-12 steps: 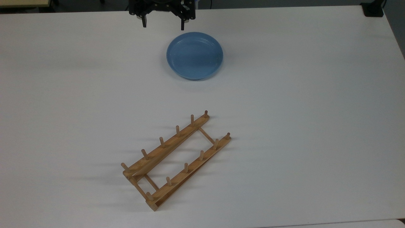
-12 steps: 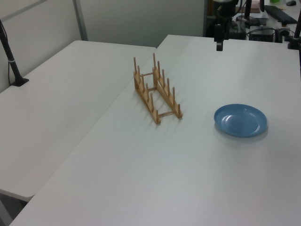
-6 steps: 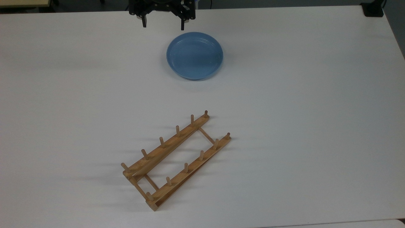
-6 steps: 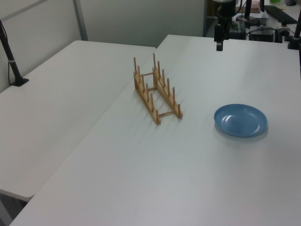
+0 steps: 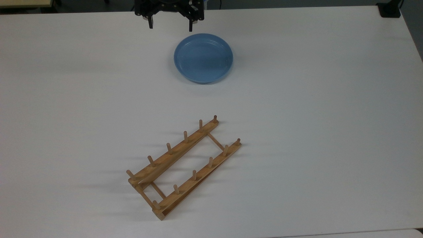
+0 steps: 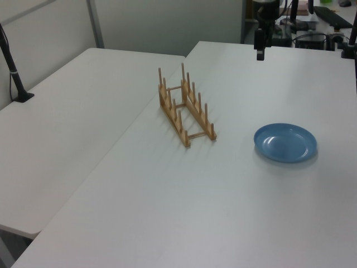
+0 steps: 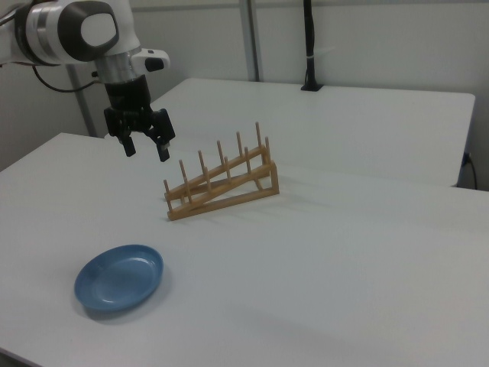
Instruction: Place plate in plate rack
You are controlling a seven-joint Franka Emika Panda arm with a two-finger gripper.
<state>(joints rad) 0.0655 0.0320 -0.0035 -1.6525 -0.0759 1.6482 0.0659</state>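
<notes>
The plate (image 5: pixel 203 58) lies flat and right side up on the white table (image 5: pixel 314 109), near the far edge in the top view, and low at the left in the right view (image 7: pixel 119 277); in the left view it sits at the left view's right (image 6: pixel 285 143). Nothing touches it. The plate rack (image 5: pixel 184 167) stands well apart from it, nearer the camera in the top view, set at a slant with its two rails side by side and its pegs upright; in the right view it is behind the plate (image 7: pixel 222 183), and in the left view to the plate's left (image 6: pixel 185 111). The rack holds nothing. The gripper (image 5: pixel 170 25) hangs above the table beside the plate's far rim in the top view, fingers pointing down and spread wide with nothing between them; the right view shows it in the air, above and behind the plate (image 7: pixel 145 148). Compared with the pictures from a moment earlier, plate, rack and gripper are all where they were, with no shift to be made out.
</notes>
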